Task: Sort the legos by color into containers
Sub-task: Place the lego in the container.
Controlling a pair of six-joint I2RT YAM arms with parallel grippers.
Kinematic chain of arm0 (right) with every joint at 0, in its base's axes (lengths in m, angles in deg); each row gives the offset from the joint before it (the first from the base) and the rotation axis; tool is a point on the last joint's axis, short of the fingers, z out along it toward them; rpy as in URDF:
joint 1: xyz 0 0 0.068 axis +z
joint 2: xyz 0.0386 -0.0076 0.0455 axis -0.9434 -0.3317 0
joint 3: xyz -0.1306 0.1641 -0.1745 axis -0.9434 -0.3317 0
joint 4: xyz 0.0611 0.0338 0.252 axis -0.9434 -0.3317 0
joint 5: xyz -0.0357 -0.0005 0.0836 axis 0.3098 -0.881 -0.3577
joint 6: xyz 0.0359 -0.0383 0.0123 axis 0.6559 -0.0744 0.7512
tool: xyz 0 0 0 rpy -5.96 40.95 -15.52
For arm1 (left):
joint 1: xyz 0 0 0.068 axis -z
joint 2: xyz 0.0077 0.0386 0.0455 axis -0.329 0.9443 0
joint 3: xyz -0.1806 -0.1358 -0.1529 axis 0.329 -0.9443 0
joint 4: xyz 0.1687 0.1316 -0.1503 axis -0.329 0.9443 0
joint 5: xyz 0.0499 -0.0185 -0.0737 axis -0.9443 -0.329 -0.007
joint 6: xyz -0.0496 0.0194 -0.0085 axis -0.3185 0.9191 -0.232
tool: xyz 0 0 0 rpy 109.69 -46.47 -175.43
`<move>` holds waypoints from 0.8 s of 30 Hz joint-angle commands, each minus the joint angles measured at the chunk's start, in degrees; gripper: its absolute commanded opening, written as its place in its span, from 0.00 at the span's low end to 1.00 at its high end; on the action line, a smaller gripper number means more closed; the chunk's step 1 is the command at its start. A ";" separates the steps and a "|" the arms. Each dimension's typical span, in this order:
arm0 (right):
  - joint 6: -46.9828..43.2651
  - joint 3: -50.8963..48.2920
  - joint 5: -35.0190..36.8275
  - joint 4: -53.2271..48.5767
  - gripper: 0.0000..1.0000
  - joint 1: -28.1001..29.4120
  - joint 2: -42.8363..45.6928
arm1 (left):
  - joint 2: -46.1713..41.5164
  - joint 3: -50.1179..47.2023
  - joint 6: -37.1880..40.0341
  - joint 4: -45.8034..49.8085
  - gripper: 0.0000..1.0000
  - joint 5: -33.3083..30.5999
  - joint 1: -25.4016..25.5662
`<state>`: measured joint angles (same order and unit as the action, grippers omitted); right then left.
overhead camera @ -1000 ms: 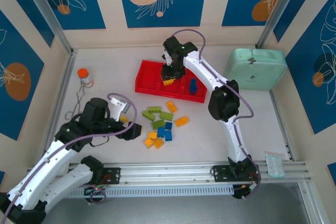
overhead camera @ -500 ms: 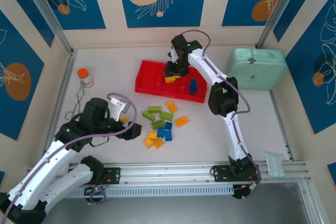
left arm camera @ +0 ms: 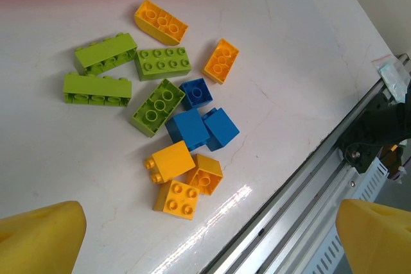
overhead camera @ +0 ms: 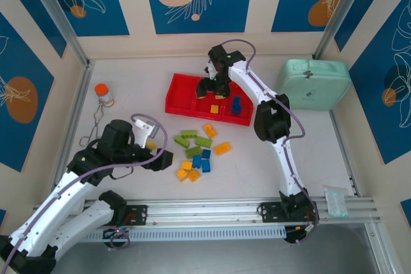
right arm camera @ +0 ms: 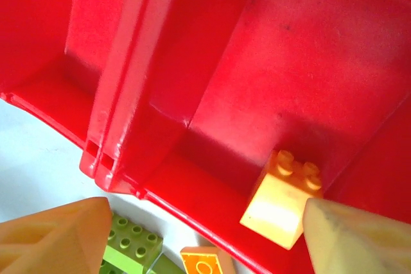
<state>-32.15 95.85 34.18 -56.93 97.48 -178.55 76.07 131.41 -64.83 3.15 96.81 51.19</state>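
Our right fingers (right arm camera: 350, 239) stand released over the middle compartment of the red tray (overhead camera: 182, 94), where an orange-yellow lego (right arm camera: 277, 200) lies, while our left fingers (left arm camera: 38, 239) hang spread above the loose legos (left arm camera: 186, 126) on the surface (left arm camera: 289, 43).

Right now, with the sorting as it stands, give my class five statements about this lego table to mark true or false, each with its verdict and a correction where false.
1. An orange-yellow brick lies in the middle compartment of the red tray. True.
2. The blue brick in the tray shares that compartment. False: it sits in the right-end compartment.
3. The left arm's fingers grip a green brick. False: they stand wide apart with nothing between them.
4. Four green bricks lie loose on the table. True.
5. The mint-green case stands left of the tray. False: it stands to the tray's right.
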 commanded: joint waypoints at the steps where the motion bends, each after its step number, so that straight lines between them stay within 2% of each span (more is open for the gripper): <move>1: 1.61 -1.05 4.88 -6.30 0.89 1.34 6.47 | -0.32 0.21 -0.45 -0.11 0.99 -1.19 -0.33; 3: 3.33 -3.49 8.14 -8.35 0.92 1.69 9.08 | -0.32 0.12 -0.47 0.03 0.99 -1.67 -0.29; 7: 7.05 -17.14 11.58 -4.77 0.99 2.96 19.59 | -0.32 0.12 -0.56 0.02 0.99 -1.52 -0.31; 13: 5.67 -33.81 10.93 -1.07 0.99 6.85 31.92 | -0.41 0.12 -0.63 -0.01 0.99 -1.12 -0.26; 20: 6.13 -49.64 12.67 0.21 0.99 12.70 36.70 | -0.67 0.03 -0.70 -0.18 1.00 -0.47 -0.23; 24: 5.37 -55.52 11.68 4.10 0.99 13.36 35.83 | -0.49 -0.01 -0.68 -0.35 0.99 -0.24 -0.25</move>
<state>-26.51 42.24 46.33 -55.68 111.03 -142.53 76.05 131.41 -64.85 3.15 95.81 51.19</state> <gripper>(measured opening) 0.992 0.994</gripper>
